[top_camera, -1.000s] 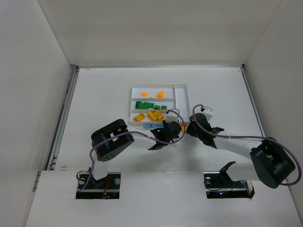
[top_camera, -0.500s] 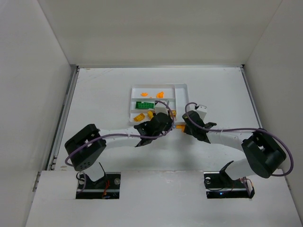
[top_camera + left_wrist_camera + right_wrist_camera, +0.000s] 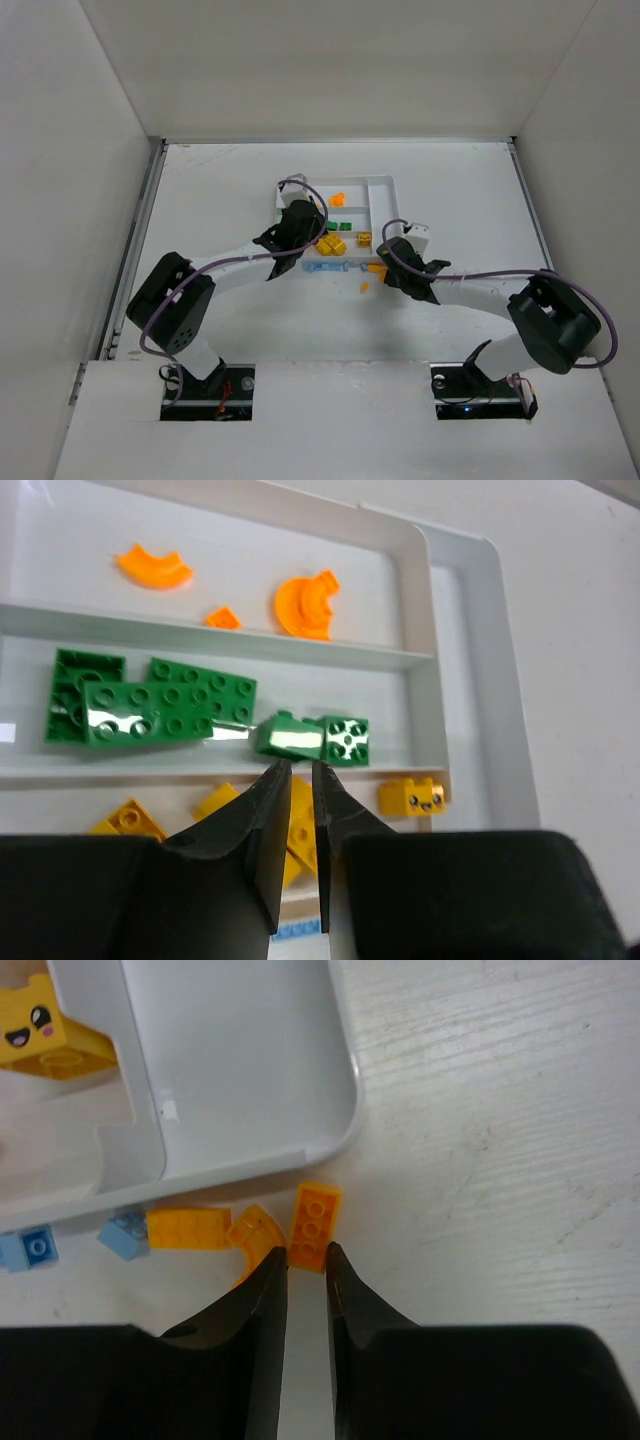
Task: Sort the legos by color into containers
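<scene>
A white table (image 3: 220, 180) fills the floor of a plain white booth. Behind the table rises the back wall (image 3: 330, 60), with side walls to its left (image 3: 60, 200) and right (image 3: 600, 150). A metal rail (image 3: 135, 250) runs along the table's left edge. A white panel (image 3: 330, 420) covers its near edge.

White shallow plastic tray (image 3: 420, 590). Orange curved plastic pieces (image 3: 305, 605). Green studded plastic bricks (image 3: 165, 705). Yellow plastic brick (image 3: 412, 796), printed smiling face, pink cheek. Orange studded plastic brick (image 3: 315, 1222); light blue plastic bricks (image 3: 30, 1248). Table (image 3: 500, 1110), whitish wood grain. My left pincer (image 3: 297, 770), right pincer (image 3: 306, 1255): black.
</scene>
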`<action>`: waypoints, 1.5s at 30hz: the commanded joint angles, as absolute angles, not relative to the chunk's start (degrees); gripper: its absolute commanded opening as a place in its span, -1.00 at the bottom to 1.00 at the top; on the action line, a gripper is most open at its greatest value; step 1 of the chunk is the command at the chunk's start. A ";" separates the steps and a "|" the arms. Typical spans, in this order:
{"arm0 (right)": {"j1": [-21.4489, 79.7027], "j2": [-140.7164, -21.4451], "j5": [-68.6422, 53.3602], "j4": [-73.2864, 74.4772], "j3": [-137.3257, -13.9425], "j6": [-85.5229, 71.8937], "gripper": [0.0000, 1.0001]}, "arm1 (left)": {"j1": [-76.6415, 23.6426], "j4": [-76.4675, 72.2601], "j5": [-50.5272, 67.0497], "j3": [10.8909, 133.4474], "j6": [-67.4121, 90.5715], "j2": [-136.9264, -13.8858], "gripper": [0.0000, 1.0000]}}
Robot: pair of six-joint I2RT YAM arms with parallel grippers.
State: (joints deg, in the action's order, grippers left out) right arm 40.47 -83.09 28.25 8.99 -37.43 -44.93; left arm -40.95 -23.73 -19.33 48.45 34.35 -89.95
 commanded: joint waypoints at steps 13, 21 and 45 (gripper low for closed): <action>45.39 -74.88 31.82 11.95 -34.10 -47.11 -0.68 | -40.82 -27.16 -16.87 48.44 33.92 -91.77 -0.76; 45.31 -73.57 30.68 10.55 -37.87 -43.51 -0.68 | -48.37 -29.80 -22.05 37.36 34.63 -83.33 -0.73; 33.97 -119.69 16.17 1.31 -92.01 -32.25 -0.55 | -51.27 -27.51 -24.79 16.79 40.34 -56.77 -0.44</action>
State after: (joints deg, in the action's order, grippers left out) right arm 35.07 -117.45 16.16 1.13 -86.80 -32.95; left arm -49.17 -26.79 -26.11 17.37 38.89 -57.54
